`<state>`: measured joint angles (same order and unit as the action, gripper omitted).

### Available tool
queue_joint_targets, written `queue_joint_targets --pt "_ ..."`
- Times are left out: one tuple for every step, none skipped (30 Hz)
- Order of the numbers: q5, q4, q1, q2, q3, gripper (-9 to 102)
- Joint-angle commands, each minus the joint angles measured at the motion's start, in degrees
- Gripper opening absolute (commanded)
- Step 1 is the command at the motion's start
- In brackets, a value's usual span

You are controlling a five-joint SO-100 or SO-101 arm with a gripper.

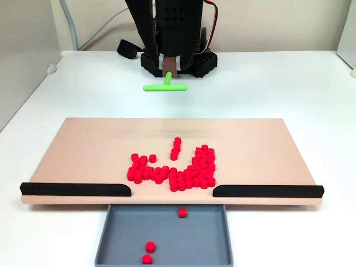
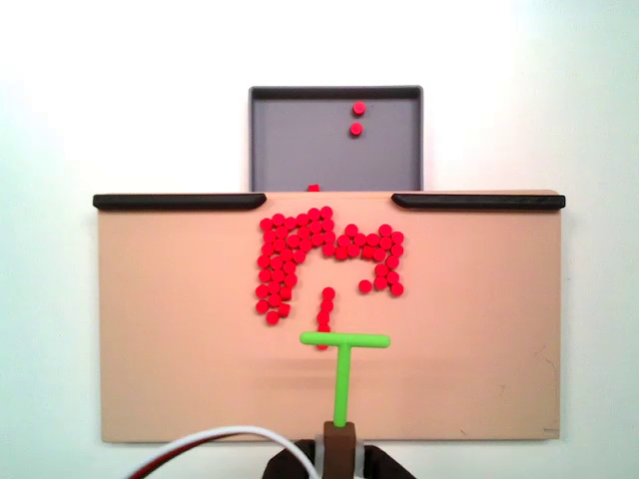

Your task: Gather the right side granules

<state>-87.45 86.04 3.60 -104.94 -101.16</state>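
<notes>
Dozens of red granules (image 1: 183,169) lie clustered on the tan board (image 1: 83,150) just behind the gap between two black rails. From above the granules (image 2: 290,244) form a patch with arms on both sides and a short line (image 2: 325,304) trailing toward the arm. My gripper (image 1: 168,67) is shut on the brown block at the end of the stem of a green T-shaped tool (image 1: 165,87), held raised at the board's far edge. In the top-down fixed view the tool's crossbar (image 2: 344,340) sits just behind that short line, and the gripper (image 2: 339,437) is at the bottom edge.
A grey tray (image 1: 128,233) below the gap holds three loose granules, one being (image 1: 182,212). Black rails (image 1: 75,189) (image 1: 267,191) close the board's front edge on each side of the gap. The arm's base (image 1: 189,58) stands on the white table behind the board.
</notes>
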Motion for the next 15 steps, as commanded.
queue_joint_targets --pt "-0.3 0.0 0.1 -2.8 0.4 0" --pt "-0.3 0.0 0.2 -3.0 0.4 0" --pt "-0.4 0.0 0.2 -3.2 0.4 0" --pt "-0.5 0.0 0.3 -3.2 0.4 0" --pt "-0.7 0.0 0.4 -3.3 0.4 0" --pt "-0.9 0.0 0.5 -3.3 0.4 0" --pt "-1.1 0.0 0.6 -3.3 0.4 0" --pt "-1.2 0.0 0.7 -3.3 0.4 0" --pt "-1.3 0.0 0.8 -3.3 0.4 0" --pt "-1.3 0.0 0.8 -3.3 0.4 0" --pt "-1.3 0.0 0.9 -3.3 0.4 0" --pt "-1.2 0.0 0.9 -3.3 0.4 0" --pt "-1.1 0.0 0.9 -3.3 0.4 0" --pt "-0.9 0.0 0.9 -3.2 0.4 0" --pt "-0.8 0.0 0.9 -3.2 0.4 0"
